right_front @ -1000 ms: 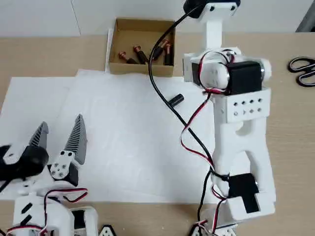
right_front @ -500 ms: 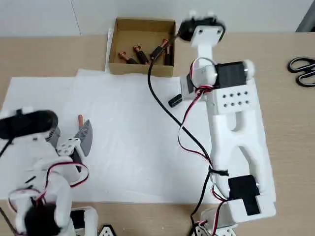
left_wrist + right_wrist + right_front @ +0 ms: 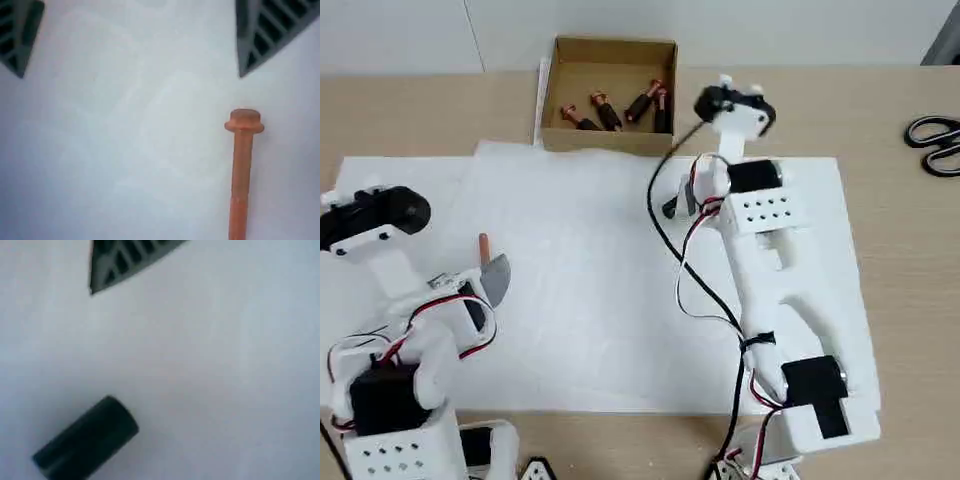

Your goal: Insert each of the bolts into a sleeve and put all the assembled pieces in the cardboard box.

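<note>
Smooth white sheet (image 3: pixel 580 300), copper flanged bolt (image 3: pixel 243 165), black cylindrical sleeve (image 3: pixel 85 440)

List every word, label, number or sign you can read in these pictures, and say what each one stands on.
None: no text can be read in any view.
The cardboard box has plain walls.
The white sheet is blank.
The bolt and the sleeve show no marking.
If the motors on the arms carry labels, they are too small to read.
</note>
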Motion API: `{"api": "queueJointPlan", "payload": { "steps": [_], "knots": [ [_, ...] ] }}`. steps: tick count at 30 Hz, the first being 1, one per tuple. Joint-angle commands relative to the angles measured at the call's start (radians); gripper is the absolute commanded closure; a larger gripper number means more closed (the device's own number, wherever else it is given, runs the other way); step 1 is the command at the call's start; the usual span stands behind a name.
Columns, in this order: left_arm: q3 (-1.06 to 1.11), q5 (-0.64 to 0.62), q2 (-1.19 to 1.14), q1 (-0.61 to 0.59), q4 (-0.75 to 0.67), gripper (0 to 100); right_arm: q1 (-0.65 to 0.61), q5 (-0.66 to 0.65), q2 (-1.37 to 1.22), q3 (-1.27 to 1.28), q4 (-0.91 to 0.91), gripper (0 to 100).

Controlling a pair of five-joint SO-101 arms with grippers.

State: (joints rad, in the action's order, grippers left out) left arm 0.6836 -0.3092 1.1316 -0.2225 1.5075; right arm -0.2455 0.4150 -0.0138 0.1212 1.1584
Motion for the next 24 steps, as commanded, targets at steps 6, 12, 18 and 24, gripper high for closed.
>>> {"api": "queueJointPlan", "payload": {
  "steps": [6, 12, 18, 24],
  "knots": [
    [-0.03, -0.006, 0.043, -0.008, -0.002, 75, 0.005, 0.206, 0.038, 0.127, -0.213, 82.6],
    [0.01, -0.006, 0.043, -0.006, -0.003, 75, 0.008, 0.206, 0.045, 0.126, -0.208, 82.6],
    [0.016, -0.006, 0.043, -0.002, -0.037, 75, 0.005, 0.206, 0.042, 0.126, -0.213, 82.7],
    [0.013, -0.006, 0.044, -0.006, -0.032, 75, 0.002, 0.207, 0.038, 0.077, -0.222, 82.7]
  ]
}}
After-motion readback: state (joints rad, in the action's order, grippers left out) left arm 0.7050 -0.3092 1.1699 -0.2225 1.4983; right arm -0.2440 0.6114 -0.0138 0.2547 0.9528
